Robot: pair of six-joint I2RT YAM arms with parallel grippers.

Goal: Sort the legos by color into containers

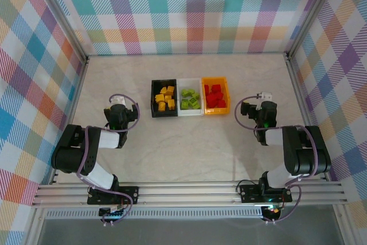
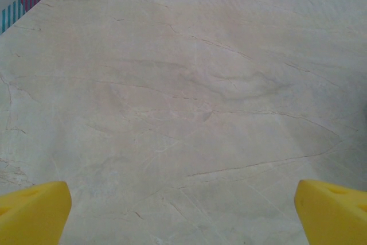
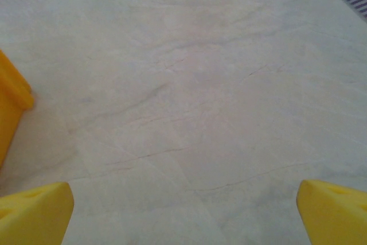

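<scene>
Side by side mid-tabletop [image 1: 189, 147], the black container [image 1: 153, 98] holds the yellow-orange legos [image 1: 166, 98], the white container [image 1: 190, 81] the green legos [image 1: 190, 99], and the orange container [image 1: 226, 96] the red legos [image 1: 214, 96]. The left hand [image 2: 183, 213] and the right hand [image 3: 183, 213] are both released, empty, over bare tabletop on either side of the row.

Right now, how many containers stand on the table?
3. They stand side by side in one row: the black bin on the left, the white bin in the middle, the orange bin on the right. None seems hidden.
</scene>
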